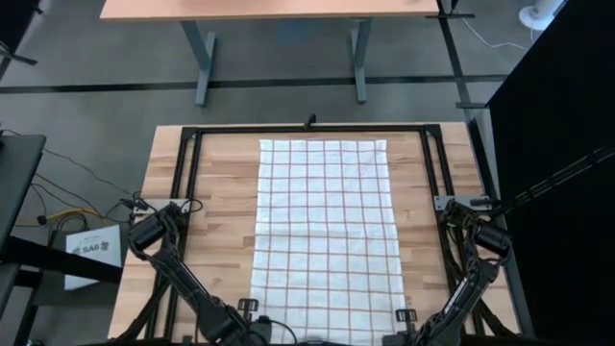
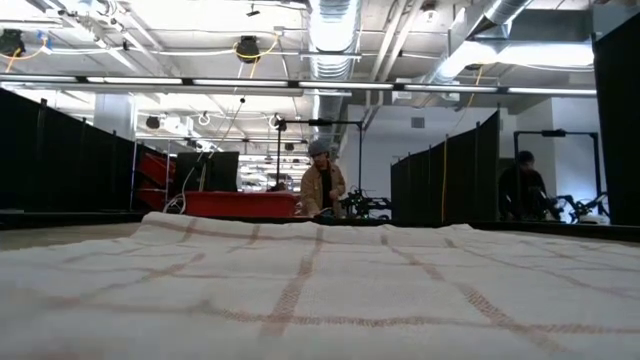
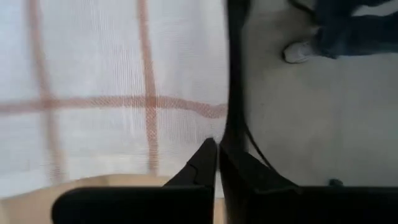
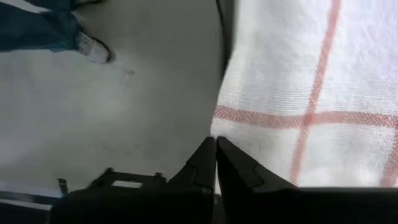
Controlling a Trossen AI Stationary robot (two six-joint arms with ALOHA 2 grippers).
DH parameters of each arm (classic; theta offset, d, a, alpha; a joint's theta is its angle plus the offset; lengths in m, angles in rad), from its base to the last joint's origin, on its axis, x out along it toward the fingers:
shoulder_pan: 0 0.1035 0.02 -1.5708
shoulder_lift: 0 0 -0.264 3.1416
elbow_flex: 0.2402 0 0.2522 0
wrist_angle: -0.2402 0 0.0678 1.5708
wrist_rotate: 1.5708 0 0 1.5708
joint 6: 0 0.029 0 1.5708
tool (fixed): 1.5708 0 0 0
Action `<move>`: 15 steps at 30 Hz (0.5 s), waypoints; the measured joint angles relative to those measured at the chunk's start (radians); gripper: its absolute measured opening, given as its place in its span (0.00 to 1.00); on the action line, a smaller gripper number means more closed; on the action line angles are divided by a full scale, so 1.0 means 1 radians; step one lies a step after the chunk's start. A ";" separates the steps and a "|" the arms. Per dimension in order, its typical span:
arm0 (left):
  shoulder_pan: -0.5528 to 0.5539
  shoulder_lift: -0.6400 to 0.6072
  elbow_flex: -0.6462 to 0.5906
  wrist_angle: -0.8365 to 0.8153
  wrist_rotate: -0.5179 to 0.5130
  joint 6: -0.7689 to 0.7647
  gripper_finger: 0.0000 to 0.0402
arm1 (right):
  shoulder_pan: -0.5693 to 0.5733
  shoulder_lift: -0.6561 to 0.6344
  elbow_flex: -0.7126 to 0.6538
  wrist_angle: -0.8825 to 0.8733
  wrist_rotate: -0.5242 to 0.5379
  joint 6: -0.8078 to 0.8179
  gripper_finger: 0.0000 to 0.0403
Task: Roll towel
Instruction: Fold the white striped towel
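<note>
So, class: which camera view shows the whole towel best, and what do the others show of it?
The high view: the towel lies flat along the wooden table, nearly all of its grid visible. The low view shows only its surface edge-on; each wrist view shows one small patch at an edge.

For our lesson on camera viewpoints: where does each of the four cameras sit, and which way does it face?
High: above, facing straight down on the towel and table; left arm and right arm show.
Low: at table-top height, level across the towel into the room; no arm shows.
Left wrist: past the left jaws, closed on a towel corner; floor beyond.
Right wrist: past the right jaws, closed on the other near corner.
Shared: both wrist views show towel edge, floor and a person's shoe.
</note>
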 joint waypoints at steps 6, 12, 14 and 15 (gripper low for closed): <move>-0.004 -0.001 0.115 -0.122 0.003 0.020 0.00 | 0.007 -0.001 0.095 -0.149 0.003 -0.001 0.00; -0.004 -0.002 0.208 -0.257 -0.011 0.020 0.00 | 0.013 -0.002 0.180 -0.296 0.007 0.000 0.00; -0.004 -0.002 0.234 -0.302 -0.018 0.017 0.00 | 0.013 -0.002 0.209 -0.346 0.019 0.005 0.00; -0.004 -0.002 0.247 -0.324 -0.024 0.014 0.00 | 0.011 -0.002 0.226 -0.370 0.030 0.008 0.00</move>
